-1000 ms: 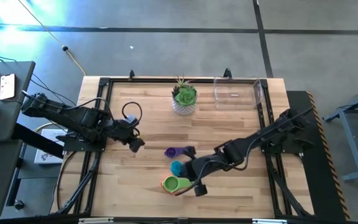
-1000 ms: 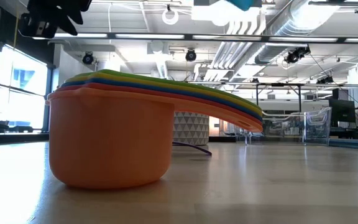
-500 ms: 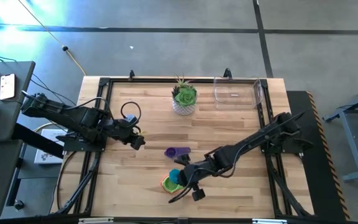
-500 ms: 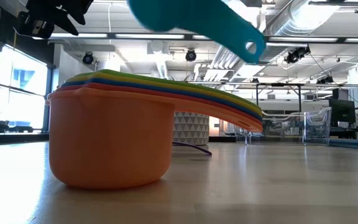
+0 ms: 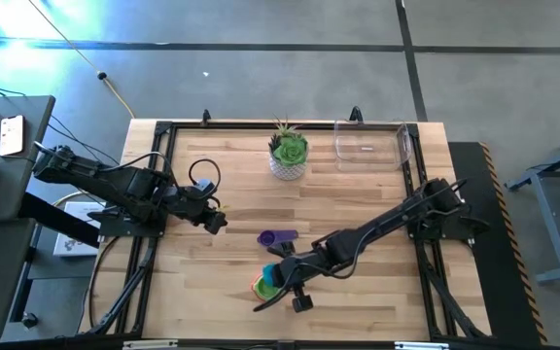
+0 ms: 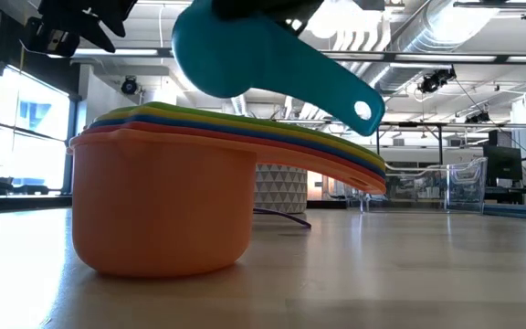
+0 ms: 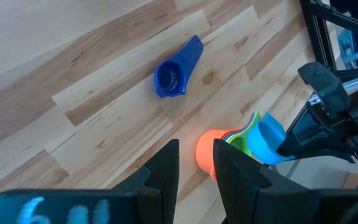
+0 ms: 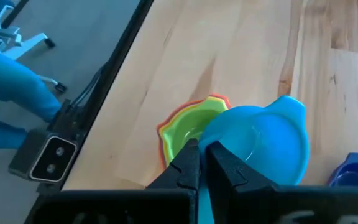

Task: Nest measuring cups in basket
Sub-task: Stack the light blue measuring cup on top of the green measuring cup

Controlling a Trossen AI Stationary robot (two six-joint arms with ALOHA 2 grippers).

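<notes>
Right tool (image 8: 199,163) closed tight on the teal cup (image 8: 263,140) by its handle, just above the nested stack (image 6: 167,196) at the near tabletop (image 5: 212,282) edge. Better to centre over the green cup (image 8: 188,134), level, lower slowly. Basket (image 5: 372,142) well apart, at far edge; left tool (image 5: 215,222) waiting, partly open, empty.

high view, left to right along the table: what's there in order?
left gripper → purple cup → white pot with plant → clear basket. Right gripper, teal cup and nested stack overlap near the purple cup's column, so they are left out.

Two dark, jointed arms with looping black cables and blunt black jaws.
</notes>
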